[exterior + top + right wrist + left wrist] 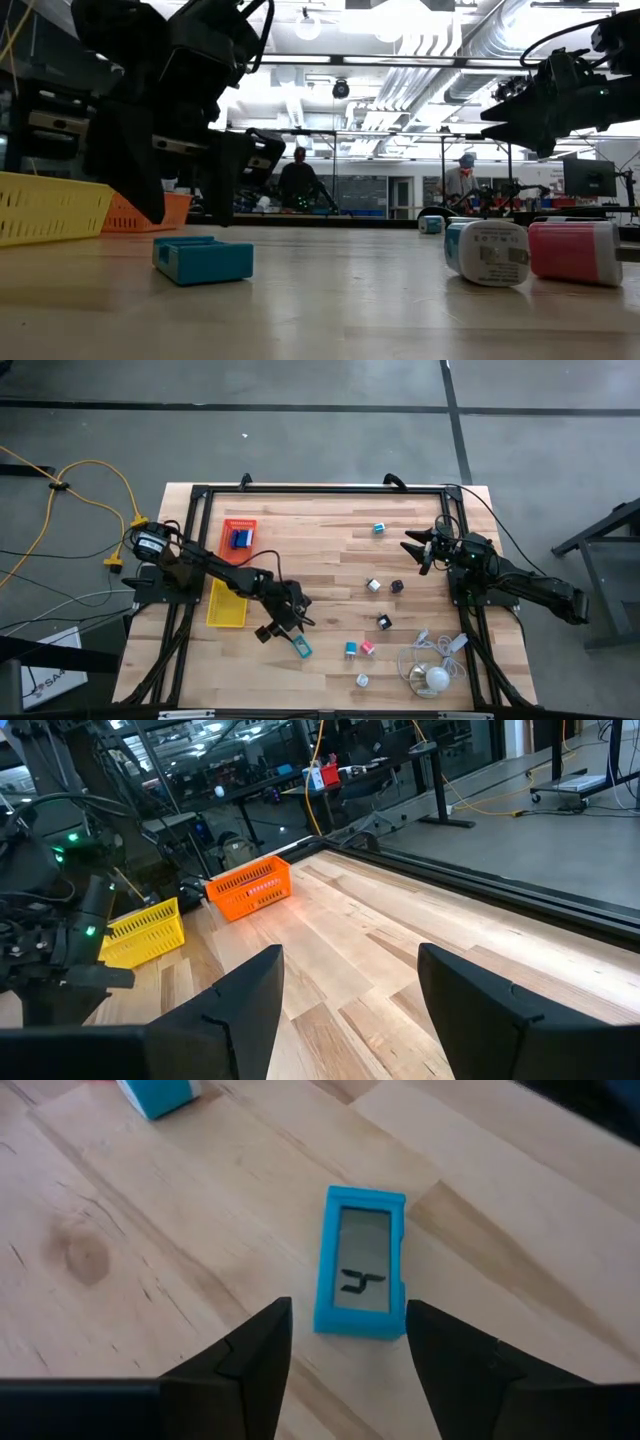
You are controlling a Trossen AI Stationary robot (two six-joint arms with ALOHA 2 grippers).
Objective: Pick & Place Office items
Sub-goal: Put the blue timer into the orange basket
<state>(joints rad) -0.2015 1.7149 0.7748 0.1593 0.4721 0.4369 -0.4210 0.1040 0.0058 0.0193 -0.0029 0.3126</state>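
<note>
The left gripper (pixel 281 628) hangs over the table (pixel 320 550) just beside the teal block (pixel 302 649), with its fingers (pixel 255 1355) spread wide and empty; in the left wrist view the block (pixel 360 1261) lies flat on the wood just ahead of the gap between the 2 fingers, apart from both. In the low view the same gripper (pixel 185 195) sits a little above and behind the block (pixel 203 259), not touching it. The right gripper (pixel 419 547) waits near the table's right edge, raised off the surface, its fingers (pixel 250 995) wide apart and holding nothing. The other items are scattered over the right half of the table: a teal bit (pixel 380 528) near the far edge, a white block (pixel 373 586) and a black clip (pixel 397 586) at mid-table, another dark bit (pixel 384 622) nearer the front, then a blue-and-white block (pixel 351 650) just beside a pink block (pixel 367 648), and a small white bit (pixel 362 680) at the front. 1 blue item (pixel 239 539) lies in the orange tray (pixel 227 553), which sits next to the yellow tray (pixel 227 605) on the left side.
</note>
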